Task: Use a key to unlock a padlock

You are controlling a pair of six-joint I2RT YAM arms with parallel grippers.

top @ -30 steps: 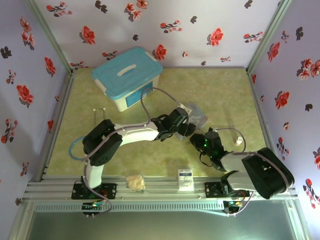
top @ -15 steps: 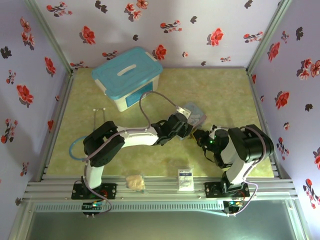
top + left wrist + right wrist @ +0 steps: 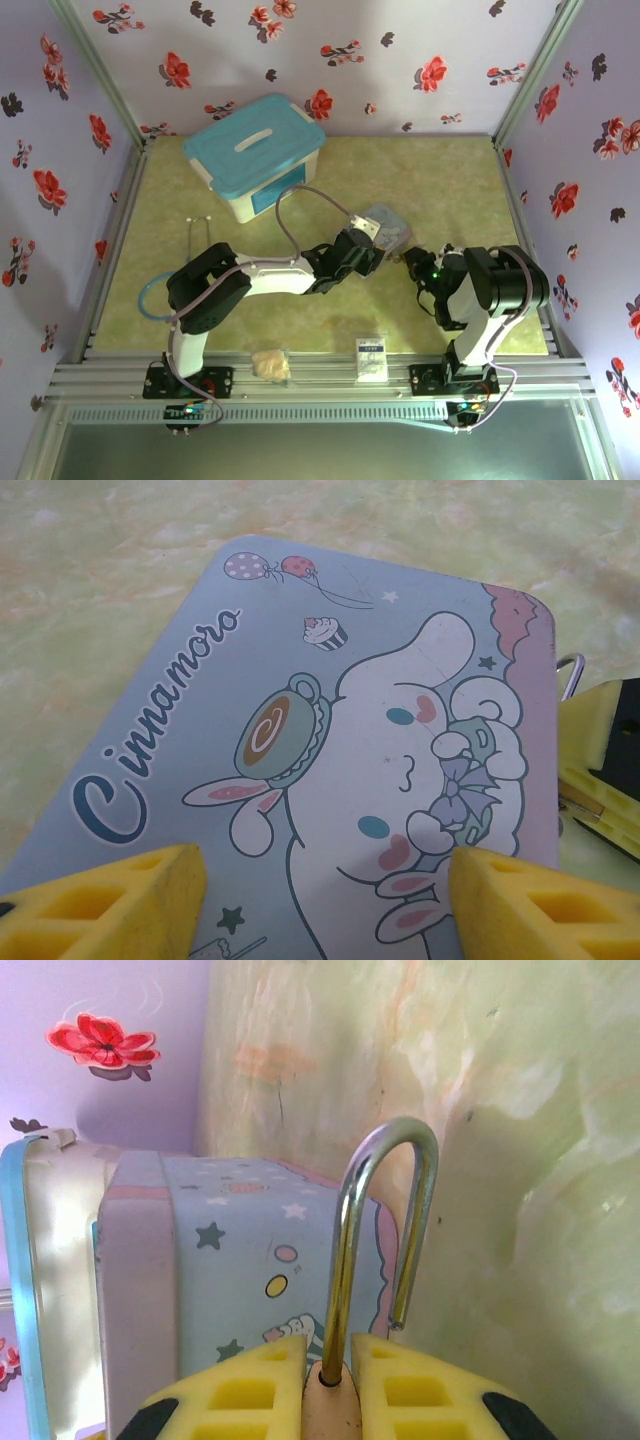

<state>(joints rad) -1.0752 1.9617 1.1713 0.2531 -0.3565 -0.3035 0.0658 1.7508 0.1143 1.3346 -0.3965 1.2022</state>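
While the right jaws are pressed nearly together on the tiny brass-gold padlock [image 3: 345,1220], their yellow foam pads [image 3: 285,1360] pinching its body from both sides, the left jaws stand wide apart with nothing between them. The 2 yellow left pads [image 3: 150,880] hang over the printed lid of the pale blue cartoon tin [image 3: 200,730].

From the right wrist, the thin silvery shackle stands upright above the pads. Its longer leg is sunk in the body, and its shorter leg ends free in the air, clear of the body.

The padlock is held just beside the tin, at the side nearer the right edge of the pale green marbled table [image 3: 470,180]. Whether it rests on the table I cannot tell.

From above, both lie a little right of the table's middle, about midway between the near and far edges. A white plastic box with a turquoise lid [image 3: 255,155] sits in the far left corner.
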